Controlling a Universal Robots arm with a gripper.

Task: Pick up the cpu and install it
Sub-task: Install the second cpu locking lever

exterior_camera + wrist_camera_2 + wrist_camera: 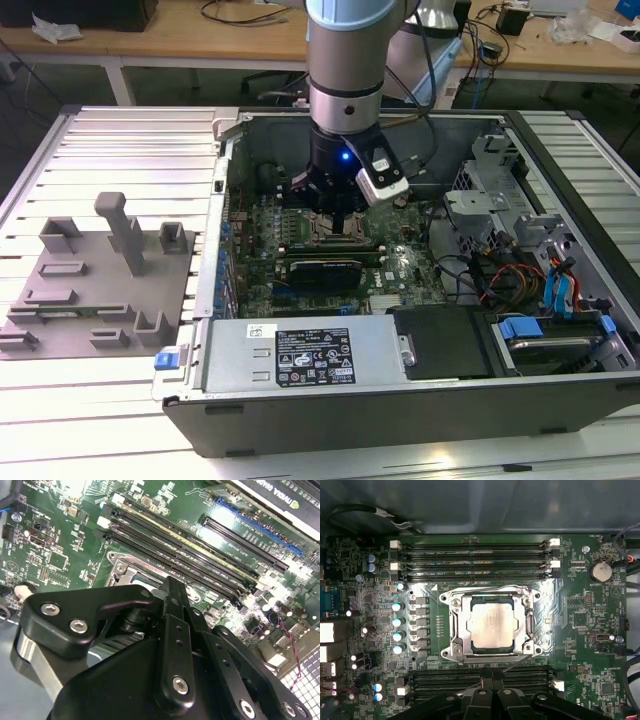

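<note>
The cpu [492, 625], a pale silvery square chip, lies flat inside the metal-rimmed socket frame [454, 630] in the middle of the green motherboard [375, 575]. In the exterior view my gripper [335, 215] hangs straight down inside the open computer case, just above that socket [336, 234]. Both wrist views show its black fingers [492, 680] drawn together over the socket's edge, with nothing between them. In the second wrist view the gripper [171, 582] covers most of the socket [131, 570].
Memory slots [475, 555] run along both sides of the socket. A graphics card [320, 270], a silver labelled power supply [300, 355], drive bays and cables [530, 280] crowd the case. A grey moulded tray [95, 290] sits on the ribbed table at the exterior view's left.
</note>
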